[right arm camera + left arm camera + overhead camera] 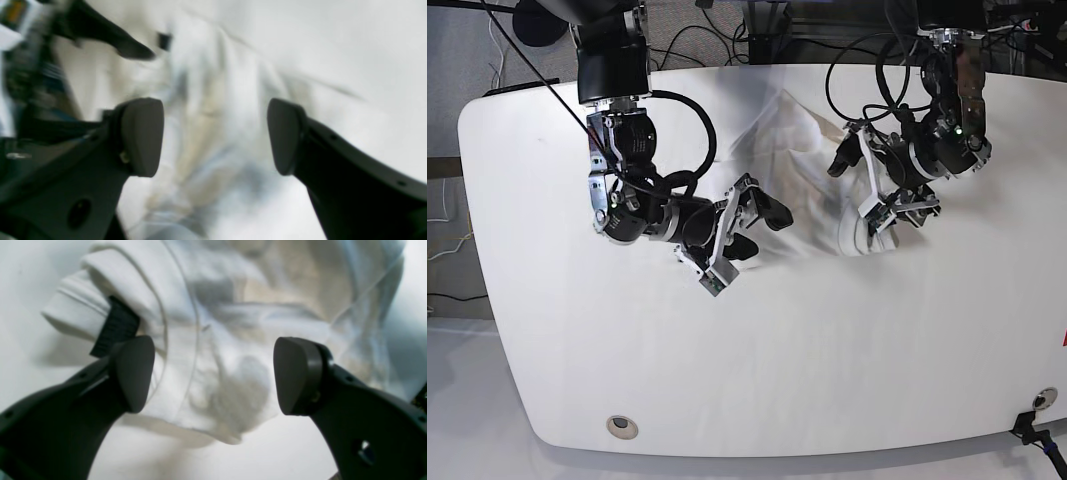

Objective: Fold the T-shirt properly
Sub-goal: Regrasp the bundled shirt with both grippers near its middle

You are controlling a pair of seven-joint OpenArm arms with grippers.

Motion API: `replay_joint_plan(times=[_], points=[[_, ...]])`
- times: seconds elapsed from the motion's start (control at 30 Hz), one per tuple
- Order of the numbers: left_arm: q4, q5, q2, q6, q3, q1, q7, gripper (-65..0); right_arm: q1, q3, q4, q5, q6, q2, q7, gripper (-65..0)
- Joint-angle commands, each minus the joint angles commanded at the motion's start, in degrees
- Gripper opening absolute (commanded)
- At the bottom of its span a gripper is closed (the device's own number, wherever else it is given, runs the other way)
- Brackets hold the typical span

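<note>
Black fingers of the left gripper [213, 375] and of the right gripper [213, 136] are both spread apart with nothing between, and the white crumpled T-shirt [812, 165] lies between them on the white table [827, 350].

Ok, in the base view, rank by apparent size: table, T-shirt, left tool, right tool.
1. Table
2. T-shirt, bunched, partly hidden
3. Left tool and right tool: look alike, not ranked.

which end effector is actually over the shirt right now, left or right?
Both. The left end effector, on the base view's right, hangs open over the crumpled white cotton T-shirt. The right end effector is open over the edge of the shirt.
</note>
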Motion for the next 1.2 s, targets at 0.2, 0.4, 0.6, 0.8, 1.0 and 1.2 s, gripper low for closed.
replay_joint_plan(times=[0.2, 0.4, 0.6, 0.8, 1.0, 1.2], points=[[-2.64, 2.64, 0.00, 0.00, 1.76, 0.70, -0.70, -12.2, 1.23, -0.26, -0.26, -9.67, 0.18, -2.29, 1.93, -18.4], [-7.38, 2.73, 0.09, 0.00, 2.55, 2.37, -7.12, -12.5, 1.32, -6.51, -0.26, -16.44, -0.18, -2.29, 8.09, -18.5], [-7.65, 2.81, 0.09, 0.00, 2.29, 2.11, -7.38, -36.2, 1.14, -7.21, -0.35, -21.54, -0.26, -2.37, 9.05, -29.0], [-7.65, 2.81, 0.00, 0.00, 2.46, 2.02, -7.38, -45.4, 1.41, -7.12, -6.51, -25.93, -0.26, -2.29, 16.35, -48.7], [-8.70, 2.81, -0.35, 0.00, 2.46, 1.67, -7.38, -45.4, 1.41, -7.03, -14.24, -31.47, -0.44, -2.29, 26.29, -54.3], [-12.84, 2.81, -1.23, 0.00, 2.55, -1.41, -7.38, -45.4, 0.97, -4.40, -15.30, -36.84, -0.44, -2.11, 28.48, -54.3]])
